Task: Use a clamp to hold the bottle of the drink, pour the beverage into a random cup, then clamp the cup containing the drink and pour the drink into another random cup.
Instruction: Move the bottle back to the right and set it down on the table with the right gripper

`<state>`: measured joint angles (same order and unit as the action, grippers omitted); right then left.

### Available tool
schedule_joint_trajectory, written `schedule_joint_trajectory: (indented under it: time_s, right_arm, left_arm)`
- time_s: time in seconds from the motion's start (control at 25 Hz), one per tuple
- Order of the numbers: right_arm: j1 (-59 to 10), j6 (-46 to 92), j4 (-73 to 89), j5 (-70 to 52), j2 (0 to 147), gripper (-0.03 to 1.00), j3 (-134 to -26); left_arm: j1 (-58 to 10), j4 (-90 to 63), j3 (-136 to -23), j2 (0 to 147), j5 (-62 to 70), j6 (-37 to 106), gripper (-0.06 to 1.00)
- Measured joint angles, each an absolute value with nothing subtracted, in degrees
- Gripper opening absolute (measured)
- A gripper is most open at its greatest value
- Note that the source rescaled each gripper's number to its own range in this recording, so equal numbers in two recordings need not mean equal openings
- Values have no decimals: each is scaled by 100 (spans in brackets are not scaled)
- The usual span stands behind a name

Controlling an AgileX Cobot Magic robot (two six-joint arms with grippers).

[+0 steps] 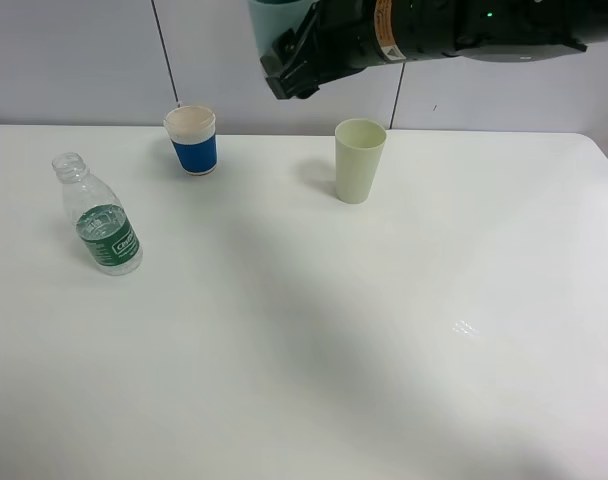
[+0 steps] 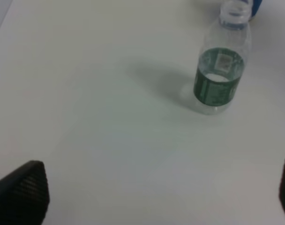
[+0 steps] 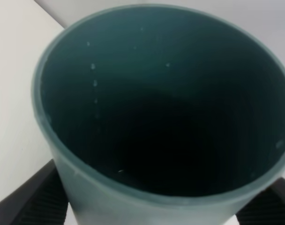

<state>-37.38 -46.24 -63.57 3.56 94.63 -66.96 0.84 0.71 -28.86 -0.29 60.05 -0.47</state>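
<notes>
A clear bottle with a green label and no cap stands upright at the table's left, a little water in it. In the left wrist view the bottle is ahead of my open left gripper, well apart from it. My right gripper hangs high over the back of the table, shut on a teal cup. The right wrist view looks into that teal cup: droplets cling to its dark inner wall, and a finger shows on either side. A blue cup and a pale green cup stand at the back.
The white table runs to a grey wall behind the cups. The right arm stretches across the top of the exterior view. A corner of the blue cup shows behind the bottle in the left wrist view.
</notes>
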Motion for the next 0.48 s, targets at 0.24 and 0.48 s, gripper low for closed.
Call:
schedule_joint_trajectory:
  time_s: [0.24, 0.48]
  right_arm:
    - [-3807, -1709, -3527, 1222, 9463, 2, -6213]
    - [-3807, -263, -1729, 2224, 9571, 2, -5393]
  left_arm:
    - [84, 71, -2886, -29, 6005, -47, 100]
    - [84, 71, -2886, -29, 6005, -47, 100]
